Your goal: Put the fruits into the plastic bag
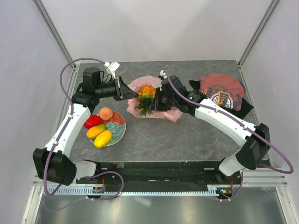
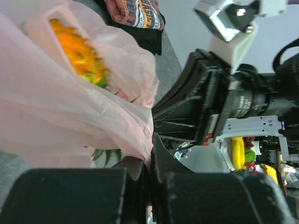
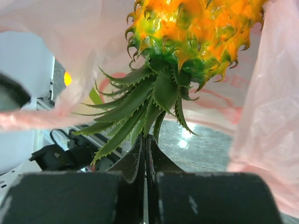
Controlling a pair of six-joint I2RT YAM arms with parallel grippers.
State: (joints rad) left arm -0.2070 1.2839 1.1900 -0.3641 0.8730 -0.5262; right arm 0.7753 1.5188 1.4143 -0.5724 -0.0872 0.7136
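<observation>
My right gripper (image 3: 145, 161) sits nearest, jaws pinched shut on a leaf of the pineapple (image 3: 187, 42), which is partly inside the plastic bag (image 3: 70, 28). My left gripper (image 2: 152, 163) is clamped on the bag's edge. Four fruits (image 1: 103, 138) wait on the plate (image 1: 122, 122) — most of the job is left.

Right wrist view: pineapple (image 3: 187, 37) body cut by top edge, plastic bag (image 3: 266, 121) runs off right edge. Whether right gripper (image 3: 145, 144) pinches leaf tip, you can't tell.
Left wrist view: you get pineapple's orange body through bag opening. T-shirt (image 2: 138, 11) cropped at top. Small fruits (image 2: 240, 154) far right too tiny to name.
Top view: right gripper's tip too small to make out against pineapple.
</observation>
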